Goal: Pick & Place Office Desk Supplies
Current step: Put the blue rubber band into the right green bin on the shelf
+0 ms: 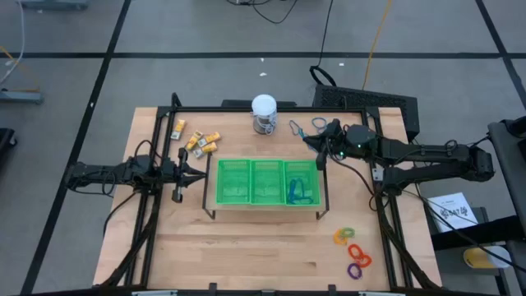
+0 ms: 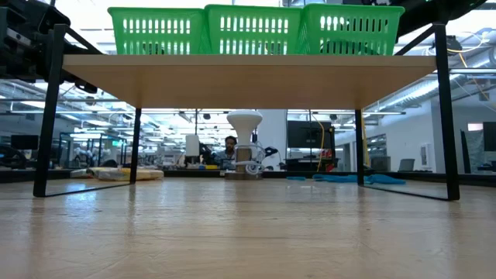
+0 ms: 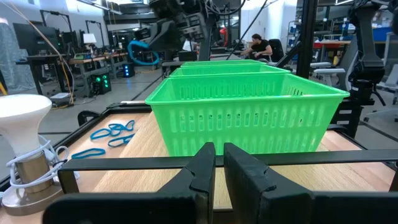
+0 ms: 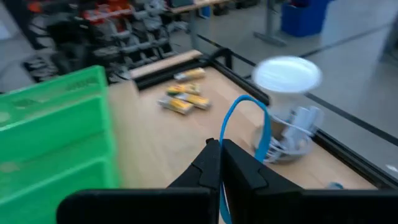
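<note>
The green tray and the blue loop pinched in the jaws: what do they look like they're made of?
The green tray looks like moulded plastic: glossy, even colour, walls of thin slotted ribs. The blue loop, pinched in the right gripper, looks like a rubber band: thin, smooth, and bent into a floppy arch; I can't be sure.

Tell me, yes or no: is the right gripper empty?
No. In the right wrist view the right gripper is shut on a thin blue loop, which arches up from between its fingers.
</note>
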